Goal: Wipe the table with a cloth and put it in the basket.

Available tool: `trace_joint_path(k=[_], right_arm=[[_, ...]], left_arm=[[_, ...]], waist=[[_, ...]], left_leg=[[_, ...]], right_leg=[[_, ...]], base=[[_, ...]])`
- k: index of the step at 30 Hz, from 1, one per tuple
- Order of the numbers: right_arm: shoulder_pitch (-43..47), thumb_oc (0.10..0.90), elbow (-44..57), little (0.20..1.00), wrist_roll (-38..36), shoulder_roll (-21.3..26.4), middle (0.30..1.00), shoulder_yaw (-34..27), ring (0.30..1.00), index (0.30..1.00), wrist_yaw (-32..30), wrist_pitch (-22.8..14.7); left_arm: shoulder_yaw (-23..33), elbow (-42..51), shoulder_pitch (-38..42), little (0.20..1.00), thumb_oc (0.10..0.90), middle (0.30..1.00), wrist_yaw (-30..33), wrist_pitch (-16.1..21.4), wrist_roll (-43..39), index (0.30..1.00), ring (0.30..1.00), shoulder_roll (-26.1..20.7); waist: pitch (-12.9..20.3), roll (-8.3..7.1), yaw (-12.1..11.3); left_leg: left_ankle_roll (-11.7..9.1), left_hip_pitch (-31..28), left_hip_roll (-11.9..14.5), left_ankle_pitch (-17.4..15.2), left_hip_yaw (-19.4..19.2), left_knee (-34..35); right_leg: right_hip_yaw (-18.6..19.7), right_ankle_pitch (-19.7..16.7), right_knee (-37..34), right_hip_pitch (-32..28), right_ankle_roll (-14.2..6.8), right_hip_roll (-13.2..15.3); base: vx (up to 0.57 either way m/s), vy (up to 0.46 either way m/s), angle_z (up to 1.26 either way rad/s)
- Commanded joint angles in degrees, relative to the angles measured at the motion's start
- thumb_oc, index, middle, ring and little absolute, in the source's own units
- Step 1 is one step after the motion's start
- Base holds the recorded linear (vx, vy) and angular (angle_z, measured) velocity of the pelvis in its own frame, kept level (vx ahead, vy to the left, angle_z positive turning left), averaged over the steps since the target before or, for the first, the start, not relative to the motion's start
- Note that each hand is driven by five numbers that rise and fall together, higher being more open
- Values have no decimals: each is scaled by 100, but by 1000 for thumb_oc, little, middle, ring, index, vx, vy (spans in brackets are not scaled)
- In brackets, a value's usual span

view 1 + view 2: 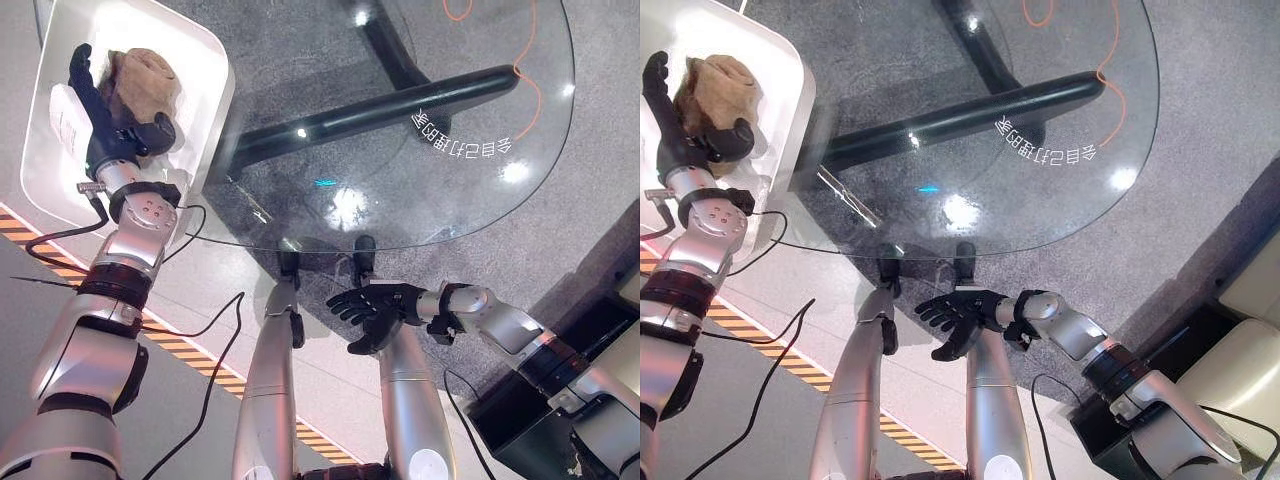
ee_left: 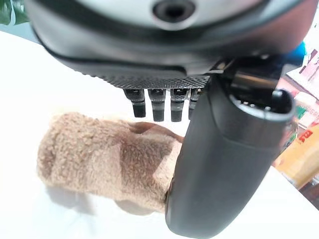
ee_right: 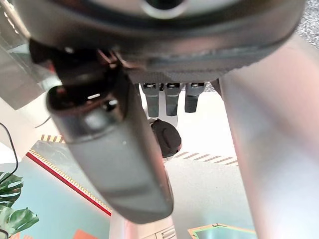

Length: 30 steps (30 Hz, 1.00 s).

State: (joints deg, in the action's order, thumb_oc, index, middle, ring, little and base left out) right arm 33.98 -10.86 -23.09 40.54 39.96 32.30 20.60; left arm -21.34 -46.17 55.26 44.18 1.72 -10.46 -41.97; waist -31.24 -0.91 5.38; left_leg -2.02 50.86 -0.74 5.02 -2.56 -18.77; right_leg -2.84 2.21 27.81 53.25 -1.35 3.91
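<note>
The cloth (image 1: 140, 82) already lies in the white basket (image 1: 205, 60), bunched toward its far end, so the wiping looks finished and the step in hand is the drop-off, at or just past the release. The left hand (image 1: 95, 105) reaches into the basket along the cloth's left side, arm stretched up from the lower left, fingers straight and pointing to the basket's far edge. The thumb lies across the near end of the cloth. In the left wrist view the fingers (image 2: 158, 105) show straight and relaxed above the brown cloth, not curled round it, and the thumb touches the cloth's edge without pinching. I judge the hand loose, with the cloth resting on the basket floor rather than carried.

The next move, as I read it, is for the left hand to lift clear of the basket without dragging the cloth; the thumb against the pile is the one spot that could snag.

The basket stands on the glass table (image 1: 480, 200), over its left edge.

The right hand (image 1: 375, 308) hangs idle below the table's near edge, well apart from the basket. Its palm is turned inward and its fingers are spread and slack, holding nothing.
</note>
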Motion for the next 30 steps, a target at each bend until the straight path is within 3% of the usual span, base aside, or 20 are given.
trace_joint_path(k=[1, 8, 14, 18, 19, 24, 30], right_arm=[[-648, 800, 547, 900, -368, -210, 900, 96, 900, 900, 37, -192], [-1018, 800, 661, 900, -230, -372, 900, 15, 900, 900, -151, -367], [-1429, 800, 477, 900, 34, -587, 900, -210, 900, 900, -403, -740], [-1647, 800, 101, 900, 574, -666, 900, -452, 900, 900, -912, -1111], [-1745, 800, -62, 900, 527, -672, 900, -570, 900, 900, -1058, -1210], [-2152, 800, -763, 900, 481, -906, 900, -1074, 900, 900, -1496, -1542], [-2779, 800, -1734, 900, 669, -1517, 900, -1674, 900, 900, -2475, -1574]], left_arm=[[478, 158, 99, 900, 800, 900, 730, 472, 146, 900, 900, -677], [757, 735, -271, 900, 800, 900, 1008, 989, 547, 900, 900, -745], [1301, 1255, -1459, 900, 800, 900, 267, 1490, 407, 900, 900, -361], [1450, 1759, -2421, 900, 800, 900, -303, 1316, 390, 900, 900, -28], [1499, 1988, -2822, 900, 800, 900, -608, 1181, 277, 900, 900, 131], [1461, 2249, -3832, 900, 800, 900, -1027, 1193, -34, 900, 900, 708], [1345, 1744, -4916, 900, 800, 900, -2169, 1259, -644, 900, 900, 1525]], waist=[[145, -61, -124], [145, -96, -225], [145, -103, -389], [145, -116, -491], [145, -124, -535], [173, -154, -654], [851, -79, -681]], left_leg=[[96, -296, -401, -435, -184, -141], [96, -625, -431, -471, -88, -22], [33, -1197, -470, -478, 38, 169], [-2, -1776, -447, -439, 130, 409], [-19, -2066, -434, -423, 160, 503], [-34, -2965, -399, -402, 257, 819], [-63, -3811, -306, -378, 342, 1410]], right_leg=[[90, -247, -710, -313, -99, -326], [-25, -188, -803, -675, -87, -315], [-217, -80, -952, -1336, -79, -291], [-313, -35, -1142, -1935, -73, -273], [-340, -4, -1212, -2242, -69, -271], [-431, 44, -1476, -3207, -82, -236], [-500, -2, -2037, -4160, -145, -170]], base=[[-17, -62, 2], [-24, -99, 6], [-55, -144, 0], [-69, -155, 1], [-69, -168, 4], [-68, -158, 3], [8, -104, 2]])
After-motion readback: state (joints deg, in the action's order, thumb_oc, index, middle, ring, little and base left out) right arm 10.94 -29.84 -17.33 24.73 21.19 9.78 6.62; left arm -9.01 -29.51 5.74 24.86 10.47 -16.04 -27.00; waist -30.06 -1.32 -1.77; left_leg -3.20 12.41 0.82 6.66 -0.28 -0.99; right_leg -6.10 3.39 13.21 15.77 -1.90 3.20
